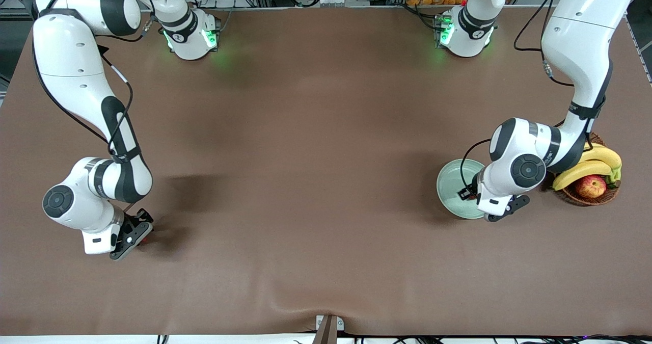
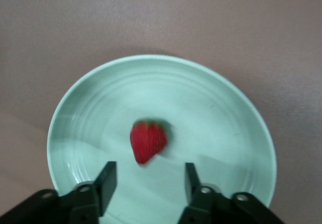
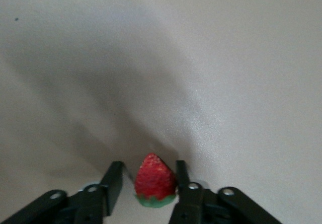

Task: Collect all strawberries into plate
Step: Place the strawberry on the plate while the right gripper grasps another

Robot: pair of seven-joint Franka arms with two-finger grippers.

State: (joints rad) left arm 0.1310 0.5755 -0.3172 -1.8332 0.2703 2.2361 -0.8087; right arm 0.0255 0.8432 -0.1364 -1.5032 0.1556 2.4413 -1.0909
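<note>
The pale green plate (image 1: 452, 182) (image 2: 221, 113) lies toward the left arm's end of the table. One strawberry (image 2: 148, 141) shows blurred over the plate's middle. My left gripper (image 2: 148, 179) (image 1: 498, 212) hangs open just above the plate, with nothing between its fingers. Toward the right arm's end, a second strawberry (image 3: 155, 182) (image 1: 146, 240) stands on the brown cloth with its green cap toward the camera. My right gripper (image 3: 149, 181) (image 1: 133, 238) is down around it. One finger (image 3: 182, 176) touches the berry, and a small gap shows at the other finger (image 3: 114, 182).
A wicker basket (image 1: 607, 197) with bananas (image 1: 586, 166) and a red-yellow apple (image 1: 591, 186) stands beside the plate, under the left arm's forearm. Brown cloth (image 1: 316, 170) covers the table between the two arms.
</note>
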